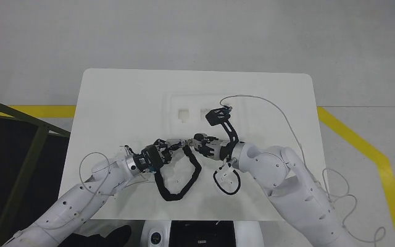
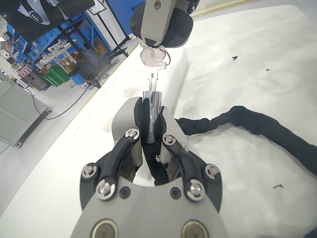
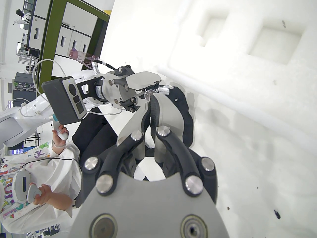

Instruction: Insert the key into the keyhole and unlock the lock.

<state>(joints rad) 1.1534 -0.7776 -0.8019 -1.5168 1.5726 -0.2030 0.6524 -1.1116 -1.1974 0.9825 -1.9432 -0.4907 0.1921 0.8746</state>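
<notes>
So, we've got a white table point(image 1: 111, 92) with a white foam tray point(image 1: 176, 102) on it. Our left gripper point(image 2: 151, 107) clamps the chrome cylinder point(image 2: 155, 99) of the black chain lock point(image 2: 260, 125). Our right gripper point(image 3: 149, 102) pinches the key point(image 2: 152, 58), blade tip in the cylinder's end.

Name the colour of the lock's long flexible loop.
Black; the loop shows best in the left wrist view, trailing over the white table.
</notes>
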